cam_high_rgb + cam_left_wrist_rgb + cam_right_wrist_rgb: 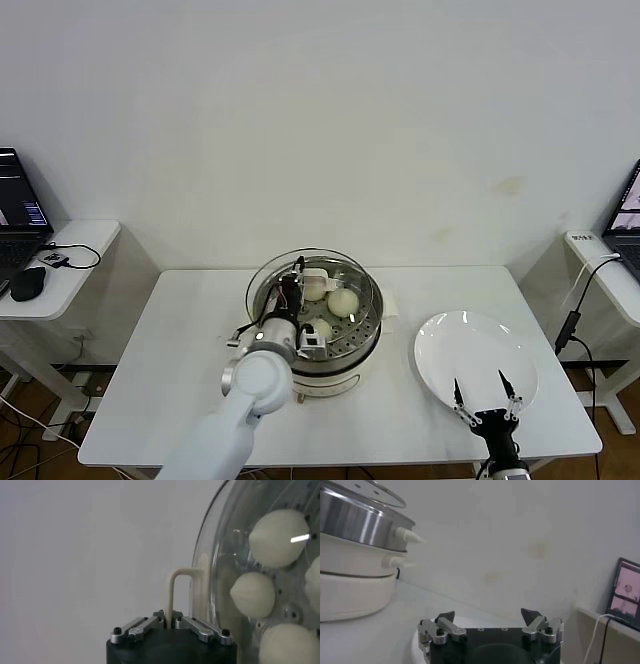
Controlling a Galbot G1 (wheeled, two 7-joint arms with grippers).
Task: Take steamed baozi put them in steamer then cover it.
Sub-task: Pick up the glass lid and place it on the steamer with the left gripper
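White table [180, 400] against pale wall [320, 120]; side desks, possibly laptops.

Clear cover [322, 285] tilted over steel steamer [318, 345]; cream-white baozi [343, 302] inside.

The head camera is looking forward and down from above the near edge of the desk [170, 340], taking in the whole top. The left wrist camera is sitting very close to the cover [220, 555], facing its handle. The right wrist camera is looking low across the desk toward the steamer [355, 555], which all three views are sharing.
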